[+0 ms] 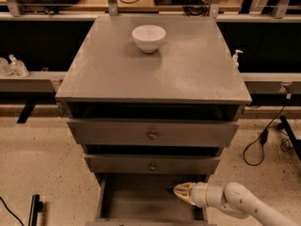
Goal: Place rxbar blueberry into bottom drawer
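Rxbar blueberry [169, 190] shows only as a small dark sliver pinched at the tip of the gripper [177, 191], over the right side of the bottom drawer [136, 204]. A grey cabinet [188, 74] fills the middle of the room, its two knobbed drawers [152, 134] pushed in. Below them the bottom drawer stands pulled out, its flat floor bare. A white arm [240, 202] reaches in from the lower right. A white bowl [148, 37] sits on top towards the back. The gripper's pale fingers are drawn together on the bar.
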`<state>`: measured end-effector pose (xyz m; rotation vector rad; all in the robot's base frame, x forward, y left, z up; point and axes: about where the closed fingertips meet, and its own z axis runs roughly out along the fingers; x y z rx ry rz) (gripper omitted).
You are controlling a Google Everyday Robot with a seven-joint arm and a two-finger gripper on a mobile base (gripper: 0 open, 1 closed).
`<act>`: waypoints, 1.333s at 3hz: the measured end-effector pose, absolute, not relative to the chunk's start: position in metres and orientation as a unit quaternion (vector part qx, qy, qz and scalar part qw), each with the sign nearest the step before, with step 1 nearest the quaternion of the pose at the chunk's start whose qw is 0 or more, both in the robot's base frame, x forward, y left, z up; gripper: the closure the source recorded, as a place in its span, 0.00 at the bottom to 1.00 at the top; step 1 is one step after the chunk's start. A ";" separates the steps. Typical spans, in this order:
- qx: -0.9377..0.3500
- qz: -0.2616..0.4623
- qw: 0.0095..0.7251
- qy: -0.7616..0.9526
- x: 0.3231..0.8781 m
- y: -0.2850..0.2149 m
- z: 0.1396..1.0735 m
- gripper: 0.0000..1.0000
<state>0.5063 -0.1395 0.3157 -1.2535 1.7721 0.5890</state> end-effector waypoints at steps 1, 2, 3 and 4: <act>-0.496 0.243 0.421 0.720 0.517 -0.149 0.290 1.00; -0.500 0.240 0.419 0.719 0.517 -0.145 0.289 1.00; -0.516 0.240 0.397 0.720 0.516 -0.143 0.258 1.00; -0.523 0.246 0.388 0.718 0.514 -0.143 0.241 1.00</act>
